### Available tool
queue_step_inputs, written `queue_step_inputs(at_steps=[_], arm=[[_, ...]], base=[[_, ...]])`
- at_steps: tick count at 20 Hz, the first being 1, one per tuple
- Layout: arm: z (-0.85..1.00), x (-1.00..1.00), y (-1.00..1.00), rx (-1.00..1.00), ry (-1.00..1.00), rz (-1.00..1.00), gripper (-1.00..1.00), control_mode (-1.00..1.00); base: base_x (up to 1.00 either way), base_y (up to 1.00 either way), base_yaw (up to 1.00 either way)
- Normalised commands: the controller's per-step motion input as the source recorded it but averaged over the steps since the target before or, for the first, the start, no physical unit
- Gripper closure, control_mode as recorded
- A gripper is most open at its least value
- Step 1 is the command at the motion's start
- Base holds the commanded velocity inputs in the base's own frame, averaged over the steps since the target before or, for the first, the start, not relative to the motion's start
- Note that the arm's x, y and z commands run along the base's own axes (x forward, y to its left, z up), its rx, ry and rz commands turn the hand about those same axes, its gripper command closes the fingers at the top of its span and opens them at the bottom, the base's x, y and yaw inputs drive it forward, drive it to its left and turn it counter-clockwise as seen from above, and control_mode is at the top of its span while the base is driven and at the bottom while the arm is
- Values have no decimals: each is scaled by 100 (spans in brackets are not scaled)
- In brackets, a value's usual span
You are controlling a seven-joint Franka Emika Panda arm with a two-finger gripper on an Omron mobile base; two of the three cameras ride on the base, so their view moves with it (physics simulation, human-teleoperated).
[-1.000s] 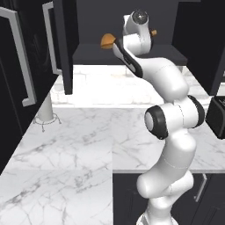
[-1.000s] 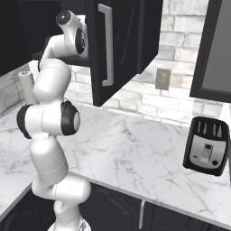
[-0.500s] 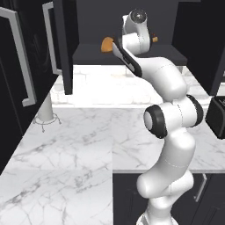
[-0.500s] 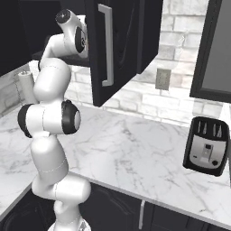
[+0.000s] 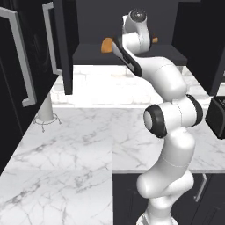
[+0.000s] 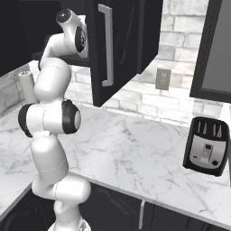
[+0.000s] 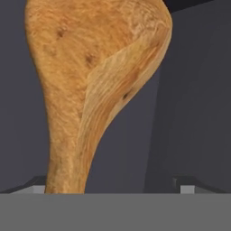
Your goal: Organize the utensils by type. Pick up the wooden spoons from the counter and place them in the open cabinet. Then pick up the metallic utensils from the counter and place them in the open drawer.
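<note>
Rendered kitchen, white marble counter (image 5: pixel 66 145), dark wall cabinets (image 6: pixel 122 40), brick backsplash (image 6: pixel 176 90), black toaster (image 6: pixel 206 146)

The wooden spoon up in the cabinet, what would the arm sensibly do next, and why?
Probably draw the gripper straight back out of the open cabinet. Its fingers stand wide on either side of the wooden spoon, no longer pinching it, and the spoon's bowl shows on the shelf in the left base view, so this placement looks finished.

We see even, soft rendered light with no glare, a bright counter (image 5: pixel 66 145) against near-black cabinets, faint shadows, coarse low-resolution edges, and the wooden spoon (image 7: pixel 90 81) close up and slightly blurred
</note>
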Motion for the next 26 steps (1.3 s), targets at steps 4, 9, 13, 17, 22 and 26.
queue_step_inputs(at_steps=[4,9,13,17,22,26], arm=[[-14,10,-8,0,7,0,-100,-100],[-22,5,-4,3,7,0,-100,-100],[-31,-7,0,5,1,0,-100,-100],[-24,-1,-8,5,0,0,-100,-100],[-14,12,-11,10,0,0,-100,-100],[-18,-7,0,4,-10,0,-100,-100]], base=[[0,0,0],[0,0,0],[0,0,0],[0,0,0],[0,0,0],[0,0,0]])
